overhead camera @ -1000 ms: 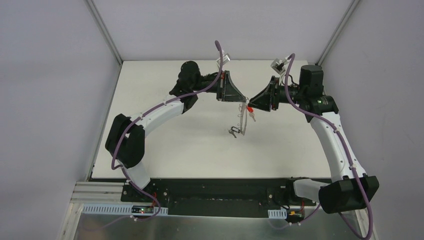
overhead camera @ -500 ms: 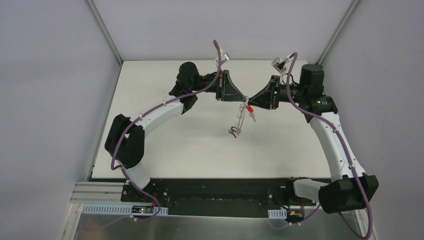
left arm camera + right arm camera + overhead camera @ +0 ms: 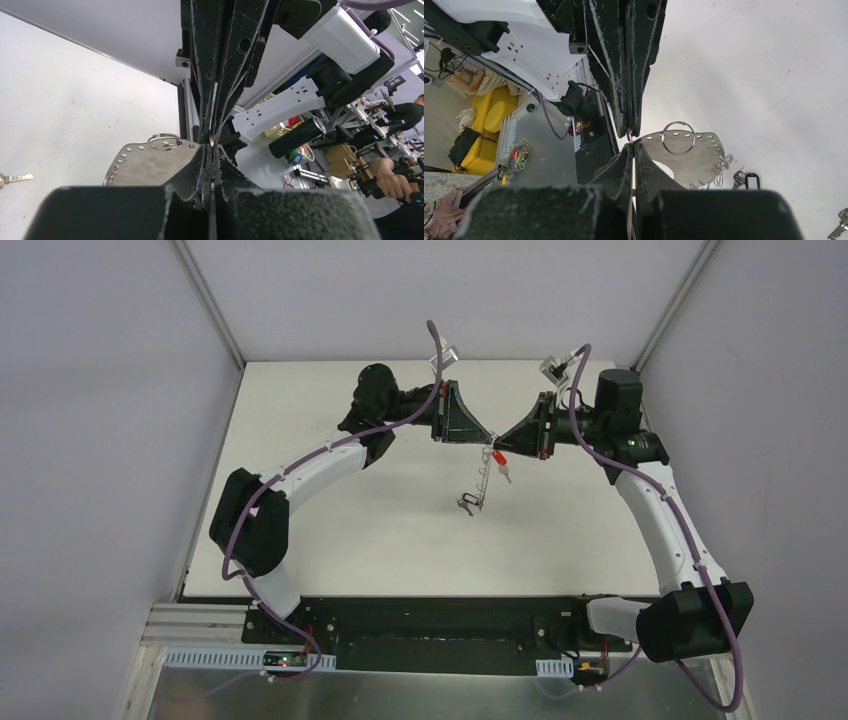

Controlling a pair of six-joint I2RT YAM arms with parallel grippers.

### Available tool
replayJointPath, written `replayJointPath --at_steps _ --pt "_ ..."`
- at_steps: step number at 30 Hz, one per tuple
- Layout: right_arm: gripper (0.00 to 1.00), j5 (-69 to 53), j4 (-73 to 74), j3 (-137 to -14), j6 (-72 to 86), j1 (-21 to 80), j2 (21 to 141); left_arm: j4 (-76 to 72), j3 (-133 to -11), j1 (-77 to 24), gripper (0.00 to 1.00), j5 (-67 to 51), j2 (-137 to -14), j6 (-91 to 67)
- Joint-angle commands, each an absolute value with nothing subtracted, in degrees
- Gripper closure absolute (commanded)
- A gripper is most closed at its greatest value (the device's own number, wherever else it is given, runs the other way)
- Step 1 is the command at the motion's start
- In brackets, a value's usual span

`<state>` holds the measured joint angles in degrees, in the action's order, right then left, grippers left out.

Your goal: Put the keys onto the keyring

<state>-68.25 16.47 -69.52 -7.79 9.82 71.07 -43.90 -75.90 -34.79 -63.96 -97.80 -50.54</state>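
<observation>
Keyring (image 3: pixel 484 478) suspended over table (image 3: pixel 350 530) centre, pinched at upper edge between both gripper tips. Left gripper (image 3: pixel 486 444) fully closed on it. Right gripper (image 3: pixel 498 449) fully closed on same edge, tip to tip. Dark-tag key (image 3: pixel 465 504) at lower end. Red-head key (image 3: pixel 499 458) just beside right tip.

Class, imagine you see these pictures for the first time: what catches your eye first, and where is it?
The two arms meet tip to tip above the far middle of the table, left gripper and right gripper both shut. From that meeting point the keyring hangs down, with a red-headed key showing beside its top.
</observation>
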Motion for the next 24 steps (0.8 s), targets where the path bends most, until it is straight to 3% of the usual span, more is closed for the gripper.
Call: replayJointPath --at_steps 1,3,10,14,24 --pt "1.0 -67.34 19.24 -73.17 -12.6 11.03 71.38 -44.14 -76.26 -34.89 1.0 -65.18 -94.04 -46.8" --pt "1.0 -62.98 27.09 -76.25 -19.6 12.83 72.01 -37.31 -77.16 -34.82 1.0 -65.71 -93.16 -41.1" --pt "1.0 -53.4 36.73 -79.15 -28.9 17.81 72.54 0.85 -85.85 -34.74 0.79 -62.8 -91.4 -11.73" --pt "1.0 -50.5 39.89 -81.45 -31.26 19.96 74.3 7.74 -88.42 -35.1 0.72 -61.18 -92.02 -4.94" --pt "1.0 -48.78 40.42 -82.44 -31.46 21.39 75.47 16.7 -92.13 -36.42 0.72 -60.54 -93.87 5.38"
